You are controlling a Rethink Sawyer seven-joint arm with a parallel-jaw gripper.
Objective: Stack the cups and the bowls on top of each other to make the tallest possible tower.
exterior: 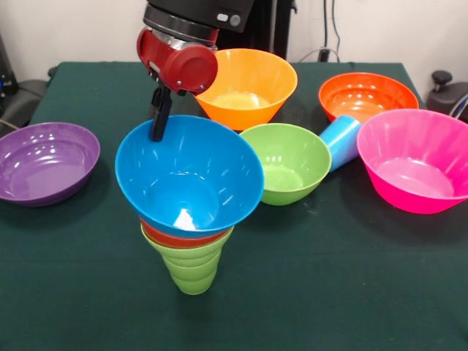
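Observation:
A lime green cup (192,267) with a stepped lower part stands upright near the table's front. A small orange bowl (181,236) sits in it, and a big blue bowl (191,175) sits on top, tilted toward the camera. My gripper (156,136) comes down from above and reaches the blue bowl's far left rim. I cannot see whether it holds the rim. A light blue cup (341,140) lies on its side between the green bowl (288,162) and the pink bowl (415,159).
A yellow-orange bowl (248,88) stands behind the stack, close to the arm's red wrist. An orange bowl (365,95) is at the far right. A purple bowl (44,161) is at the left. All stand on a dark green cloth (329,292).

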